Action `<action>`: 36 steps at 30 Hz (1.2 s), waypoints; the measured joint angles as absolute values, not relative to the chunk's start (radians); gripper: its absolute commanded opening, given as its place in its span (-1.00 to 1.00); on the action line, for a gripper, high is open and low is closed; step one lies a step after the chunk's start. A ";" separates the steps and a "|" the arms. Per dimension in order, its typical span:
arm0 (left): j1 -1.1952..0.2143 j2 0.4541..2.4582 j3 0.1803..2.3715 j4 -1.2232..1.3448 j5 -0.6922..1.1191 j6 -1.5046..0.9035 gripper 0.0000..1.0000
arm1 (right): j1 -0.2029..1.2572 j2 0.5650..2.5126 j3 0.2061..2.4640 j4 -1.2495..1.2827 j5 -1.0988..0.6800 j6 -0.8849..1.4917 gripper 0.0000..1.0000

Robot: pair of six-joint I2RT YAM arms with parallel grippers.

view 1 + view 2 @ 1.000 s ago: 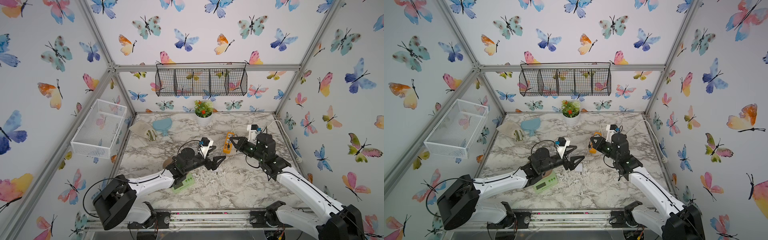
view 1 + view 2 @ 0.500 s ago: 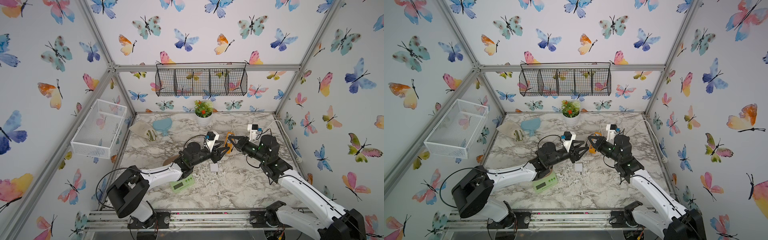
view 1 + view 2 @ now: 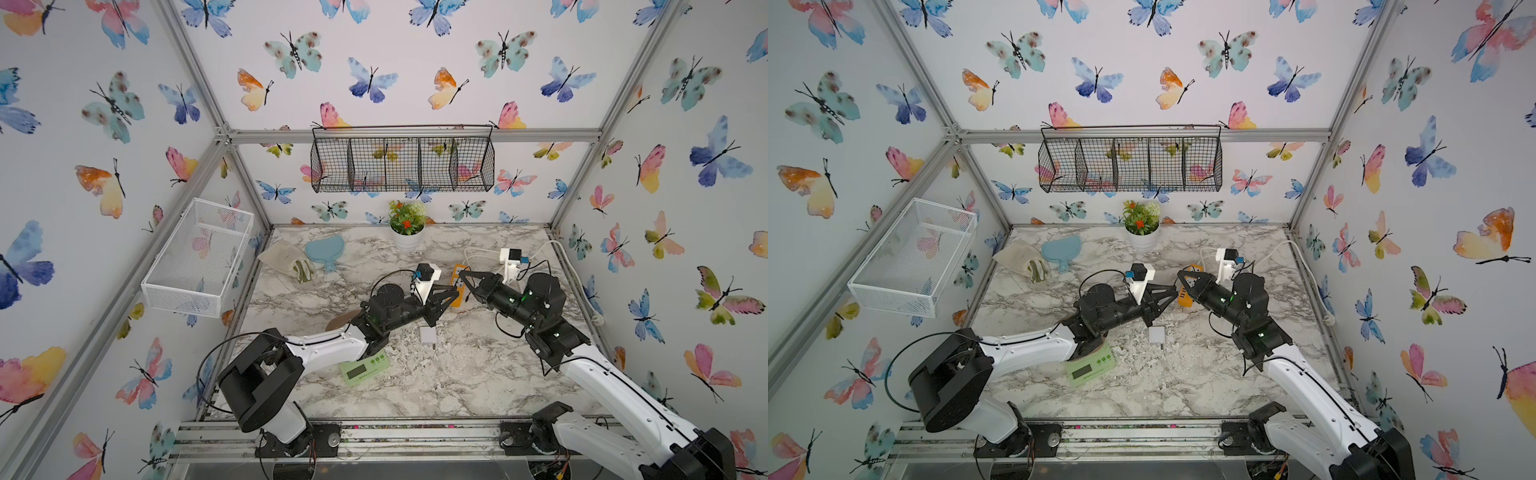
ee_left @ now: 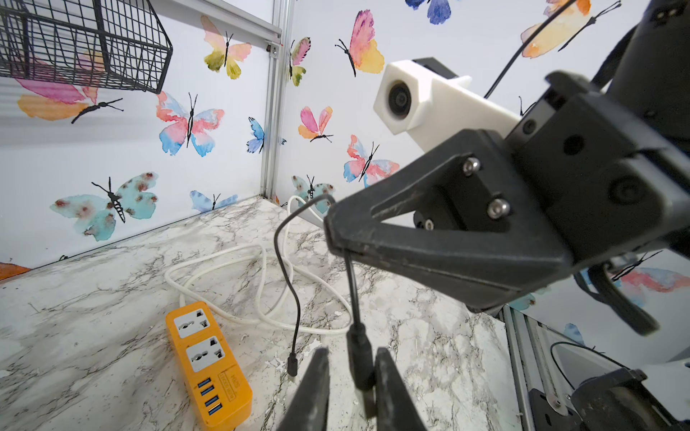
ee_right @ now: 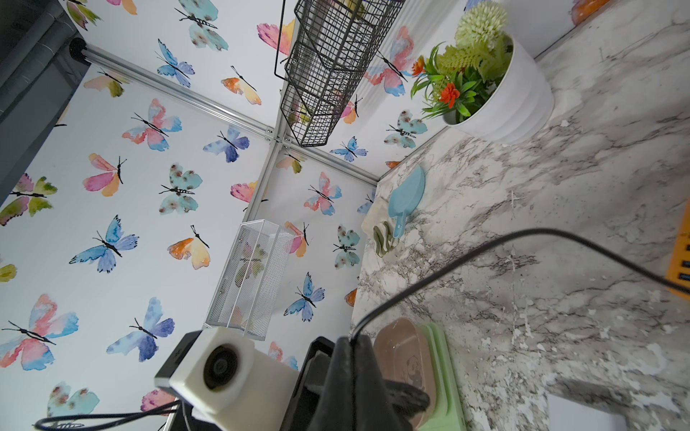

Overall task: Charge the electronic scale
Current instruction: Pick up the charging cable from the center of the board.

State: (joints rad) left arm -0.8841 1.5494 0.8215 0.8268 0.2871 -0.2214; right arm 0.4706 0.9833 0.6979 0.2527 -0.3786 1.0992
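The scale sits near the table's front, under my left arm. My left pincer flanks the cable's plug; I cannot tell if it grips. My right pincer pinches the cable just beside the plug. The strip lies beyond.

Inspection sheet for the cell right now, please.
Surface: marble table, scuffed in the middle.
Job's things: scale under left forearm, no cable attached; charger cube loose; strip, ports empty.
Clutter: plant pot, scoop, cloth at the back.
Grippers: right gripper shut on black cable; left gripper straddles its plug, not yet clamped.
Cables: black cable's other end dangles by strip; white cable looped on table.
Surroundings: black basket, white basket on butterfly walls.
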 measured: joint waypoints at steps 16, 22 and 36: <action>-0.885 1.549 0.822 0.820 0.322 -0.217 -0.63 | 0.471 0.952 0.658 0.277 -0.368 1.088 -0.85; -0.885 1.546 0.822 0.809 0.336 -0.210 -0.41 | 0.471 0.952 0.650 0.286 -0.364 1.088 -0.96; -0.885 1.546 0.822 0.807 0.337 -0.207 -0.86 | 0.471 0.944 0.649 0.286 -0.359 1.088 -0.88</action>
State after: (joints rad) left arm -0.8848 1.5455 0.8215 0.8066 0.3367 -0.2066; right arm 0.4706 0.9440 0.6487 0.2863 -0.3592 1.0882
